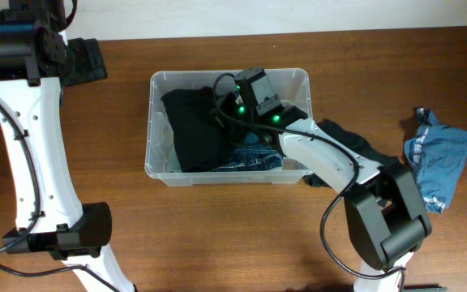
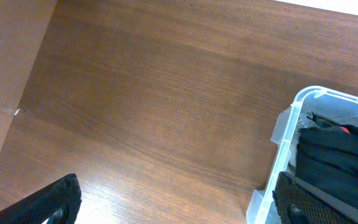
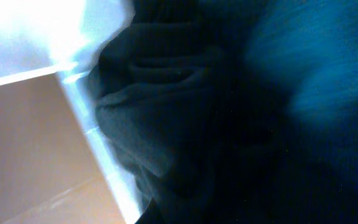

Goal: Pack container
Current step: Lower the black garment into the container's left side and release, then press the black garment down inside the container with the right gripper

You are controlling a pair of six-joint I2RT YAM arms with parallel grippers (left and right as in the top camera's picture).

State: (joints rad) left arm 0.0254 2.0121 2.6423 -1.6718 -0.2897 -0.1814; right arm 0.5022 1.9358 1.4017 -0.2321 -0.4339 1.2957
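The container (image 1: 156, 122) is a clear bin in the middle of the table. A black garment (image 1: 193, 126) fills its left half, with folded denim (image 1: 254, 160) at its near side. My right wrist (image 1: 258, 91) reaches down into the bin and hides its gripper. The right wrist view shows dark cloth (image 3: 148, 124), blue denim (image 3: 328, 74) and the bin wall (image 3: 98, 143). That gripper is shut, and a hold on cloth does not show. My left gripper (image 2: 179, 208) is open over bare wood, left of the bin's corner (image 2: 284, 134).
A second black garment (image 1: 355, 146) lies on the table beside the bin's right wall, under my right arm. A blue denim piece (image 1: 436, 158) lies crumpled at the far right. The left arm (image 1: 31, 146) runs along the table's left side.
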